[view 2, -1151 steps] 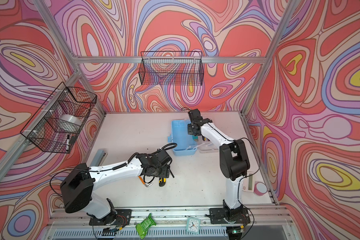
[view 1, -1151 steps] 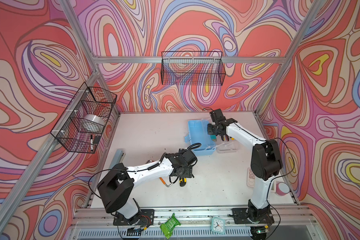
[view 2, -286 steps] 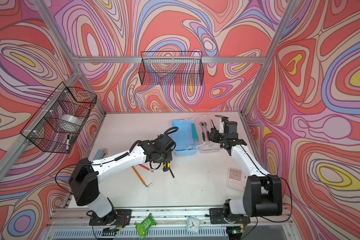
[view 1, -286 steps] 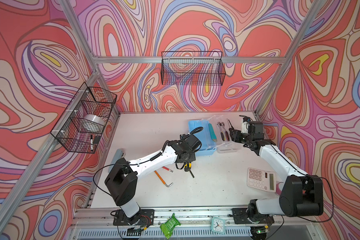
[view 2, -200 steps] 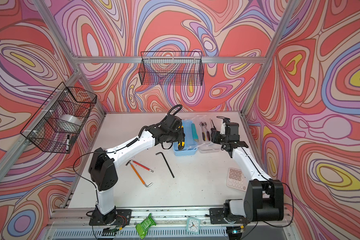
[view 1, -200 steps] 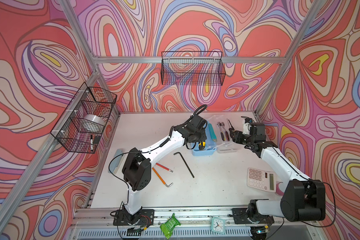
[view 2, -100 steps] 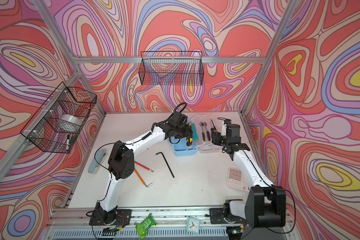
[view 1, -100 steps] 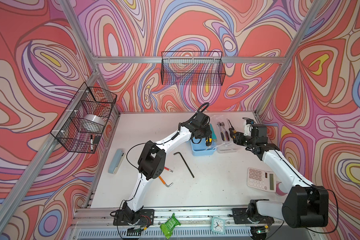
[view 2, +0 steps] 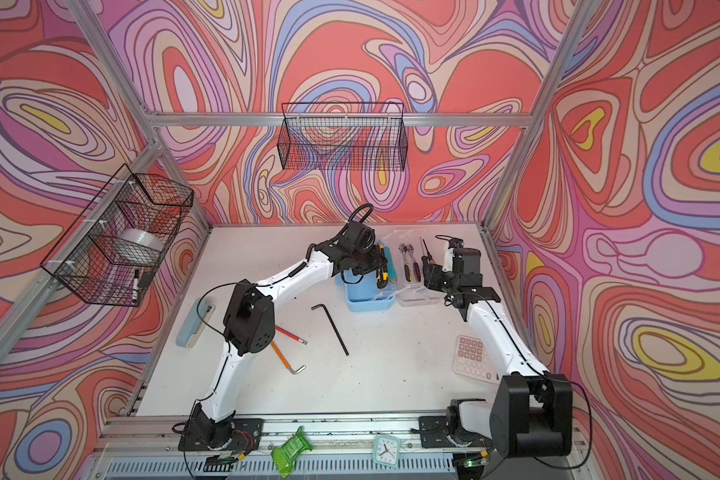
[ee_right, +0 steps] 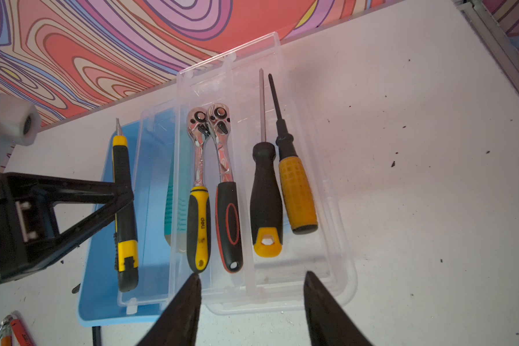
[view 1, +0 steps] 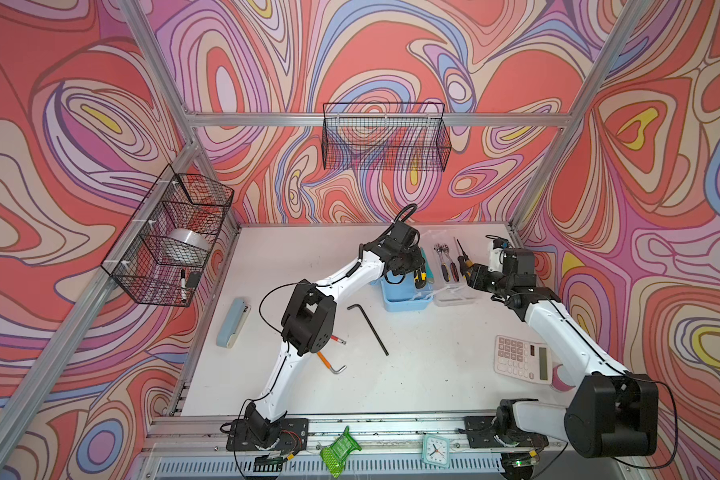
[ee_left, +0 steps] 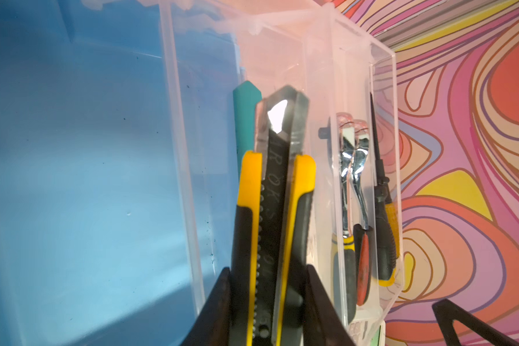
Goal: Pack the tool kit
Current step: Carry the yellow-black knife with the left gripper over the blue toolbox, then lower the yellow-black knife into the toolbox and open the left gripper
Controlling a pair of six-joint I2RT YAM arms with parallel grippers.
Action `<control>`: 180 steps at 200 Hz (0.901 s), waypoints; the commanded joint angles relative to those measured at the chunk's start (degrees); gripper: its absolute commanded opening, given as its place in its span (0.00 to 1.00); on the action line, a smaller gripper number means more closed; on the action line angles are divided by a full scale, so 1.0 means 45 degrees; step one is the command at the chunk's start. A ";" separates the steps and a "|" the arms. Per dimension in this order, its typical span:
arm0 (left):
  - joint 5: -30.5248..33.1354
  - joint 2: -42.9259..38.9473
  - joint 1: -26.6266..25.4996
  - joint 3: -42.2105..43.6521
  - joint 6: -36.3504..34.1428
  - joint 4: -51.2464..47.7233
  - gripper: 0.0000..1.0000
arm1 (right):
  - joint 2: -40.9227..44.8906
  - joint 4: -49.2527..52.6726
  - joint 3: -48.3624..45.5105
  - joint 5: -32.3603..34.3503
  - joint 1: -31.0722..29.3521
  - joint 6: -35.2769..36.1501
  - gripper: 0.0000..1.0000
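Observation:
The tool kit's light blue box (view 1: 404, 300) (view 2: 368, 302) lies open at the back middle of the table. My left gripper (ee_left: 268, 278) is shut on a yellow-and-black utility knife (ee_left: 276, 194) (view 1: 420, 277) and holds it above the box's right side. A teal utility knife (ee_right: 174, 209) lies beside it under clear plastic. The clear tray (ee_right: 336, 239) (view 1: 454, 293) to the right holds two ratchets (ee_right: 198, 191) and two screwdrivers (ee_right: 265, 191). My right gripper (ee_right: 251, 275) (view 1: 472, 276) hangs open at the tray's near end, with nothing between its fingers.
A black hex key (view 1: 368, 328) lies in front of the box. Two more hex keys, one with an orange sleeve (view 1: 329, 361) and one red (view 1: 337, 340), lie partly under my left arm. A grey-blue stapler (view 1: 233, 322) is at the left. A pink calculator (view 1: 522, 363) is at the right.
My left gripper has carried the yellow-and-black knife from the table's front middle back to above the box. My right arm has drawn away from the box to the tray's right end.

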State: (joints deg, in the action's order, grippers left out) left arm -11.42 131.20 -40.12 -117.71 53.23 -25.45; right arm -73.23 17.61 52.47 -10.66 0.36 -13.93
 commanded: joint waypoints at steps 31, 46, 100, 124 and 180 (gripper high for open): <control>0.0017 0.0748 0.0126 -0.1166 0.0238 -0.0760 0.20 | 0.0293 0.0189 -0.0195 0.0169 0.0095 -0.0029 0.56; 0.0061 0.0710 0.0131 -0.1166 0.0221 -0.0855 0.30 | 0.0318 0.0228 -0.0182 0.0200 0.0095 -0.0009 0.56; 0.0409 0.0311 0.0126 -0.1117 0.0182 -0.1158 0.58 | 0.0356 0.0287 -0.0135 0.0193 0.0090 -0.0050 0.57; 0.0465 0.0039 0.0126 -0.1023 0.0148 -0.1161 0.62 | 0.0490 0.0401 -0.0116 0.0199 0.0091 0.0061 0.57; 0.0580 -0.1266 0.0126 0.0730 -0.0104 -0.0172 0.80 | 0.0631 0.0434 -0.0155 -0.0607 0.0086 0.0192 0.62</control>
State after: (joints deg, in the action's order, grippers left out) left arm -10.24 130.43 -39.75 -118.15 53.60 -27.62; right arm -71.53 18.96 52.47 -11.09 0.36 -13.69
